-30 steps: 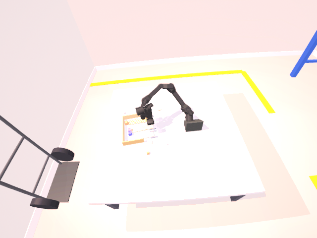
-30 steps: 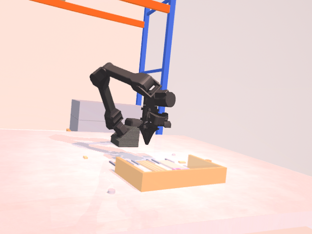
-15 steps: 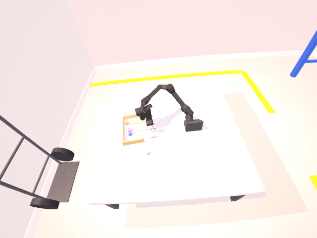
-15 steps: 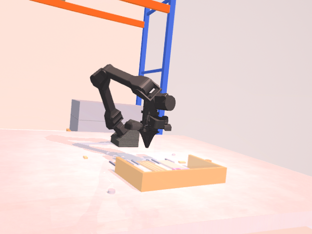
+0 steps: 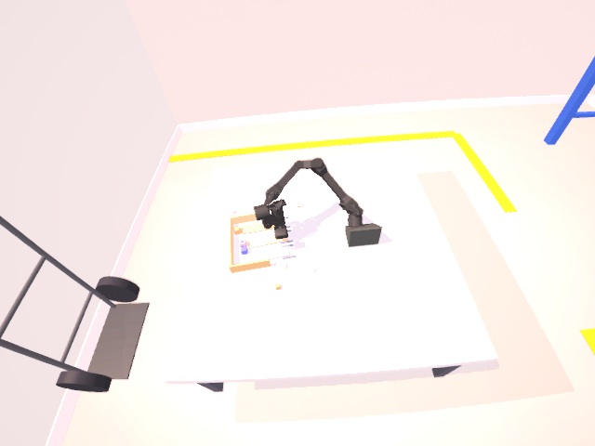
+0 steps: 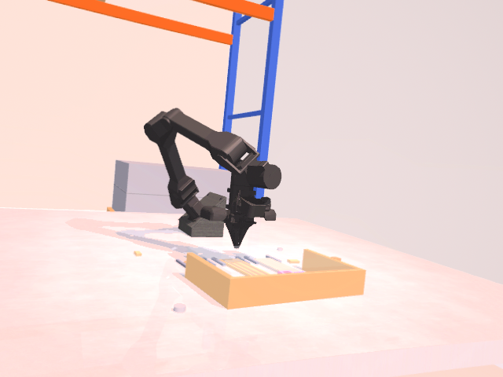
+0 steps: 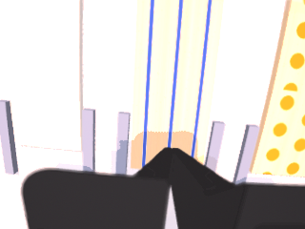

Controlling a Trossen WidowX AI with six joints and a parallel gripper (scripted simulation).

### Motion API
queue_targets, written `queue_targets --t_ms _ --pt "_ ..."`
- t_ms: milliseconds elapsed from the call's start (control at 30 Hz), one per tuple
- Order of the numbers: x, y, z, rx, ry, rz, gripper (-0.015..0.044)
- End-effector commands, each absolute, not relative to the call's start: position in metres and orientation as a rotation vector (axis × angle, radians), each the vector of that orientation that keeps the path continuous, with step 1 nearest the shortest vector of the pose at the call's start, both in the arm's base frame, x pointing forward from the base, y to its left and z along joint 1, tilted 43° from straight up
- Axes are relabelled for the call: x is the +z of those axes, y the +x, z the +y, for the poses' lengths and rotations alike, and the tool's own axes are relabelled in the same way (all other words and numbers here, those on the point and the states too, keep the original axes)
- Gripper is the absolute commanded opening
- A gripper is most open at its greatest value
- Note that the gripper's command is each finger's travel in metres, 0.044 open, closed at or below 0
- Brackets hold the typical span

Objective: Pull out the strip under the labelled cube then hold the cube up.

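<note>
Below the clenched, empty gripper (image 7: 171,152), one pale strip (image 7: 178,72) with three blue lines, one dotted strip (image 7: 286,105) beside.

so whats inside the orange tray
Patterned strips lie side by side in the tray: one blue-lined, one orange-dotted. A small blue cube rests on one. The shut end effector hides part of the strips.
</note>
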State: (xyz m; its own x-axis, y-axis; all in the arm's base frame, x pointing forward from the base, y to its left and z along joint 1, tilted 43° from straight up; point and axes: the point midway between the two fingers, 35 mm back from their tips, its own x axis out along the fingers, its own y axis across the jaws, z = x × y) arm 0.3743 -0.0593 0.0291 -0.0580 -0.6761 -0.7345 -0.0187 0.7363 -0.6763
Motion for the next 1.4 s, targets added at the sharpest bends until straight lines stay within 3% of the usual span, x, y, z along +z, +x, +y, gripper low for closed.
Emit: queue_targets --t_ms 0,1367 --pt "0.021 0.371 -0.066 -0.589 -0.592 1.563 0.0000" --pt "0.005 0.370 -0.084 -0.592 -0.594 1.563 0.0000"
